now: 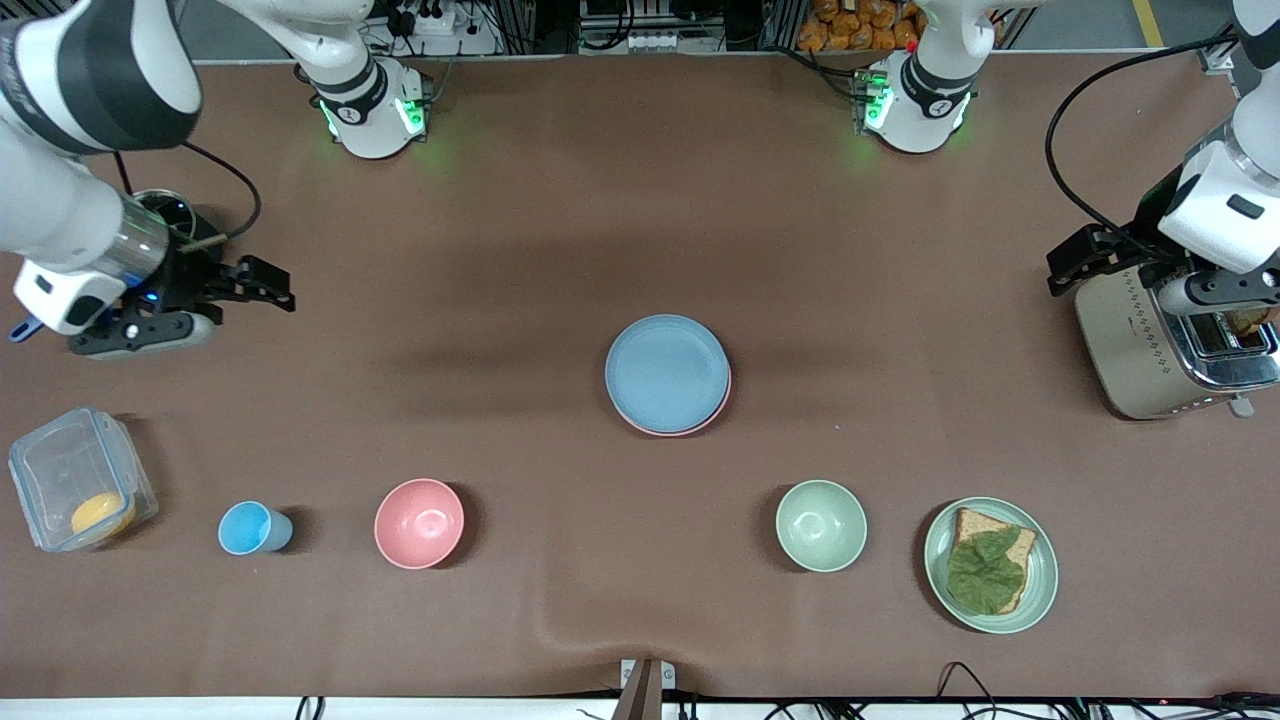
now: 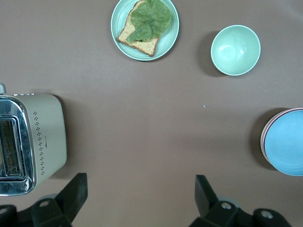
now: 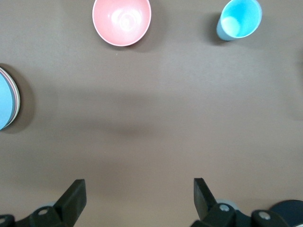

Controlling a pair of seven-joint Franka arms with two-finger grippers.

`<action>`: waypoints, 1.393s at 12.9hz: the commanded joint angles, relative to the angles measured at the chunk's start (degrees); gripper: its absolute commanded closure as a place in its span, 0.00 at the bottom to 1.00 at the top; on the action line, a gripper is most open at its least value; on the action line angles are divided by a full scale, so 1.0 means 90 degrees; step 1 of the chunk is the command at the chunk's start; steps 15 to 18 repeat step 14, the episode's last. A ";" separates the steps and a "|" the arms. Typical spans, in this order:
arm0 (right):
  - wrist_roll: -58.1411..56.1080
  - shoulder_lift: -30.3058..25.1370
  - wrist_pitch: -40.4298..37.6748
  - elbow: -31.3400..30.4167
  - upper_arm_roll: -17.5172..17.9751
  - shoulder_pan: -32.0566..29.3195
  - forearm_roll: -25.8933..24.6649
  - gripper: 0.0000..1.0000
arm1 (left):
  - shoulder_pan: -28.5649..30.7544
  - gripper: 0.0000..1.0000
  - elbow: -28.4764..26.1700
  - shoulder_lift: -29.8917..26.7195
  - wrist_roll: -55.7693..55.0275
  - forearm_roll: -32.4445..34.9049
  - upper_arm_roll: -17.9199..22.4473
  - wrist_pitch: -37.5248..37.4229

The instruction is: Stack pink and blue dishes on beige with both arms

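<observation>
A light blue plate (image 1: 667, 372) tops a stack in the middle of the table. The pink plate's (image 1: 692, 427) rim peeks out beneath it. The beige plate is hidden; I cannot tell whether it lies under the stack. The left wrist view catches the blue plate (image 2: 286, 142) with a pink rim (image 2: 262, 137) at its edge. My left gripper (image 1: 1062, 268) (image 2: 140, 189) hangs open and empty beside the toaster, well away from the stack. Over the right arm's end of the table, my right gripper (image 1: 275, 285) (image 3: 139, 194) is open and empty too.
A toaster (image 1: 1170, 340) stands at the left arm's end. Nearer the front camera sit a green plate (image 1: 1040, 590) with bread and lettuce, a green bowl (image 1: 821, 525), a deep pink bowl (image 1: 419, 523), a small blue cup (image 1: 250, 527) and a clear lidded box (image 1: 60, 470).
</observation>
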 commanded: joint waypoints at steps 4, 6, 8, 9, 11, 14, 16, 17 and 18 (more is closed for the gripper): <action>-0.0313 -0.0036 -0.1046 0.0948 -0.0298 -0.0440 -0.0245 0.00 | 0.0008 0.00 0.0174 0.0066 0.0167 0.0001 0.0083 -0.0092; -0.0080 -0.0036 -0.1085 0.1123 -0.0289 -0.0362 -0.0724 0.00 | 0.0008 0.00 0.0292 0.0115 0.0167 0.0010 0.0093 -0.0092; 0.0203 -0.0046 -0.1105 0.1133 -0.0299 -0.0371 -0.0706 0.00 | 0.0008 0.00 0.0292 0.0125 0.0167 0.0010 0.0093 -0.0092; 0.0388 -0.0056 -0.1153 0.1153 -0.0299 -0.0371 -0.0677 0.00 | 0.0008 0.00 0.0292 0.0135 0.0167 0.0010 0.0093 -0.0092; 0.0517 -0.0202 -0.1115 0.1163 -0.0270 -0.0400 -0.0657 0.00 | 0.0008 0.00 0.0292 0.0154 0.0167 0.0001 0.0093 -0.0082; 0.0517 -0.0212 -0.1095 0.1163 -0.0279 -0.0420 -0.0511 0.00 | 0.0008 0.00 0.0292 0.0154 0.0177 0.0010 0.0093 -0.0092; 0.0517 -0.0212 -0.1095 0.1163 -0.0279 -0.0420 -0.0511 0.00 | 0.0008 0.00 0.0292 0.0154 0.0177 0.0010 0.0093 -0.0092; 0.0517 -0.0212 -0.1095 0.1163 -0.0279 -0.0420 -0.0511 0.00 | 0.0008 0.00 0.0292 0.0154 0.0177 0.0010 0.0093 -0.0092; 0.0517 -0.0212 -0.1095 0.1163 -0.0279 -0.0420 -0.0511 0.00 | 0.0008 0.00 0.0292 0.0154 0.0177 0.0010 0.0093 -0.0092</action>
